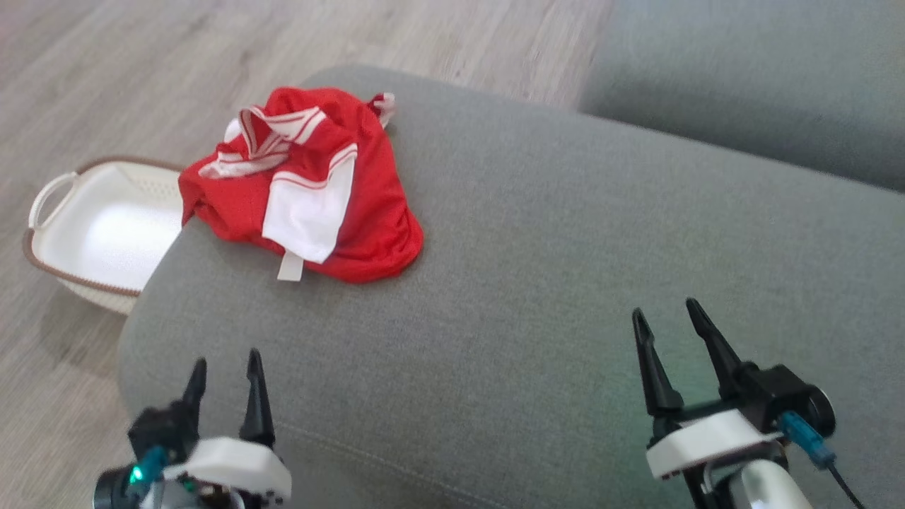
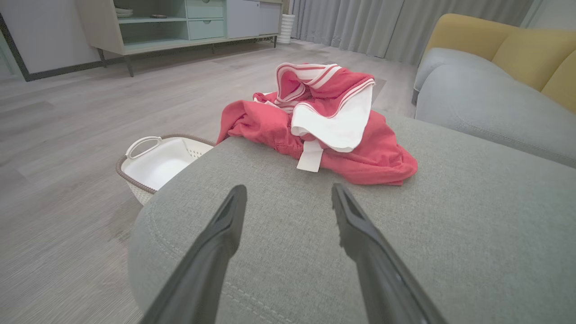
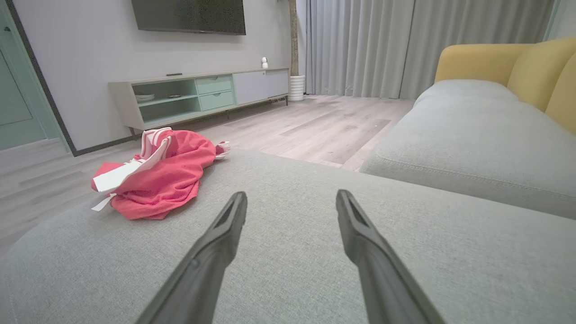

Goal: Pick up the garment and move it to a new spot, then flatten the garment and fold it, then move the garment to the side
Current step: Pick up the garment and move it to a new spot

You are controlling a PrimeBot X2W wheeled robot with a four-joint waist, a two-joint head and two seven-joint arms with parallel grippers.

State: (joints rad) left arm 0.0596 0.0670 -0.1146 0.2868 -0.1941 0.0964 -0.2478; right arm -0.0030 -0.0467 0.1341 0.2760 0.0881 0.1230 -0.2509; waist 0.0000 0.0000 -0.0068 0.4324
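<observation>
Head view: a crumpled red-and-white garment [image 1: 311, 187] lies at the far left corner of a grey ottoman [image 1: 537, 283], above a white basket [image 1: 99, 233] on the floor. Left gripper [image 1: 225, 367] and right gripper [image 1: 664, 322] hover near, fingers spread, empty.

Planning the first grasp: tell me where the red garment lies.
In the head view the crumpled red-and-white garment lies on the far left corner of the grey sofa cushion, beside the white basket, ahead of the left gripper.
</observation>
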